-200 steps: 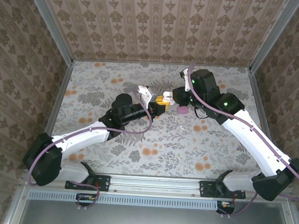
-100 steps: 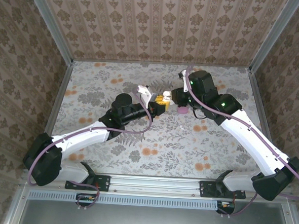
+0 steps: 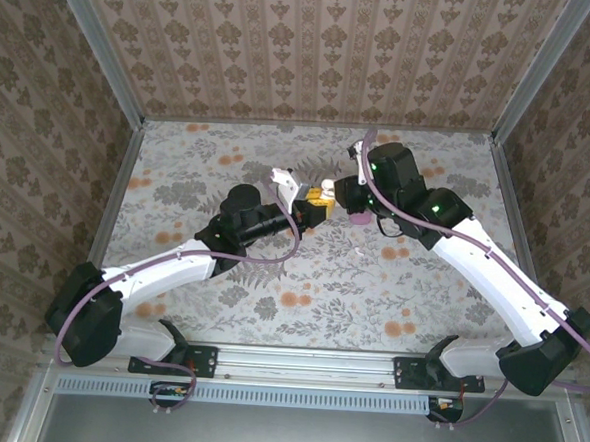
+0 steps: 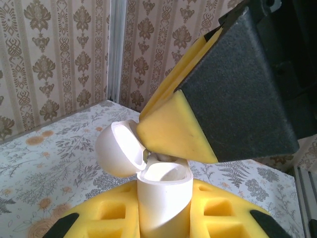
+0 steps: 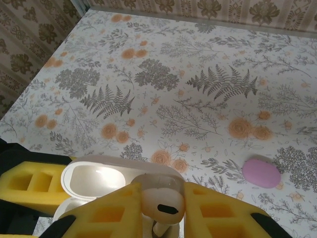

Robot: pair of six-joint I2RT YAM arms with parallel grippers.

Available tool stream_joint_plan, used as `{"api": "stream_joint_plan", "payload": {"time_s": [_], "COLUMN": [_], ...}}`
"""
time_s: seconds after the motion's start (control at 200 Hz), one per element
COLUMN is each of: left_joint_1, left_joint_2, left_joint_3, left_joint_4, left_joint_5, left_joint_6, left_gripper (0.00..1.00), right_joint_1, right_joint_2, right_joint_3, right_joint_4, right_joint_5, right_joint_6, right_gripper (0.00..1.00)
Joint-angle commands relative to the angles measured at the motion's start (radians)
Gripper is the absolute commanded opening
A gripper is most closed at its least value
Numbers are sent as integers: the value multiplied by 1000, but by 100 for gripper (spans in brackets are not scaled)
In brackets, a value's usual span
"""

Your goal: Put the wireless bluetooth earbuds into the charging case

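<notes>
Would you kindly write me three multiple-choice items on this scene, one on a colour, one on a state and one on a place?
1. What colour is the case held in the left hand?
A. white
B. black
C. blue

2. How is the lid of the case?
A. shut
B. open, tipped back
C. taken off and lying apart

3. Where does the small pink piece lie?
A. inside the case
B. in the left hand
C. on the table

Answers:
1 A: the case is white between the yellow pads.
2 B: the lid leans back on its hinge, and the right hand holds a white earbud at the opening.
3 C: the piece rests on the flowered table, apart from both hands.
</notes>
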Motion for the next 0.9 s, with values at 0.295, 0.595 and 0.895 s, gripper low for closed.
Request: {"api": "stream_joint_plan", "payload": {"time_s": [0.295, 0.595, 0.895], "left_joint_1": [-8, -8, -7], "left_joint_2": [-41, -43, -43], "left_joint_3": [41, 41, 39], "left_joint_4": [61, 67, 67], "left_joint_5": [-16, -16, -15], "left_joint_6": [-21, -20, -22], "left_gripper": [20, 20, 19], "right_joint_1": [8, 8, 7], "right_joint_2": [-45, -48, -62], "right_joint_3": [-48, -47, -49], "right_joint_4": [26, 19, 17], "right_joint_5": [-73, -115, -123], "right_joint_6": [-29, -31, -32], "right_gripper": [29, 32, 37]}}
